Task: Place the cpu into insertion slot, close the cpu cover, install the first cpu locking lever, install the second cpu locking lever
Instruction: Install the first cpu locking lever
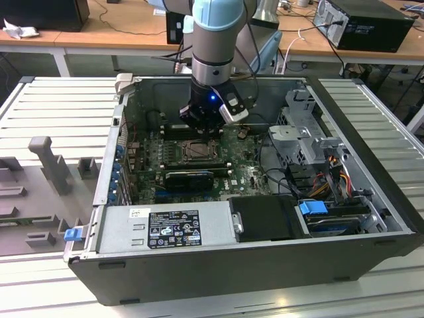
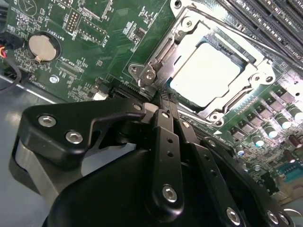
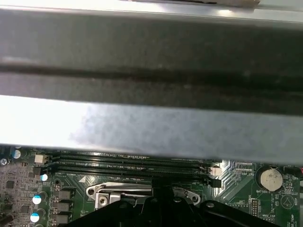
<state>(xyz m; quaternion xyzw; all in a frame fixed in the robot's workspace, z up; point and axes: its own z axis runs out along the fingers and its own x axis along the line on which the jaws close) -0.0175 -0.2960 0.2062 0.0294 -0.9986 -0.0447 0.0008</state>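
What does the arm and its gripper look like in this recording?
In the exterior view the arm has a pale blue joint cap above a silver-grey metal segment, ending in a black wrist with a small blue light and a white-edged module on one side. Dark cables trail along it. In the second wrist view the gripper is matte black, built of linked bars fastened with round silver screws.

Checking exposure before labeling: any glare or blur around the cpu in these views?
Second wrist view: the cpu face is blown out white by glare, while the cpu cover stays readable. First wrist view: a blurred grey case wall fills the upper part. Exterior view: evenly lit, the gripper hangs above the insertion slot.
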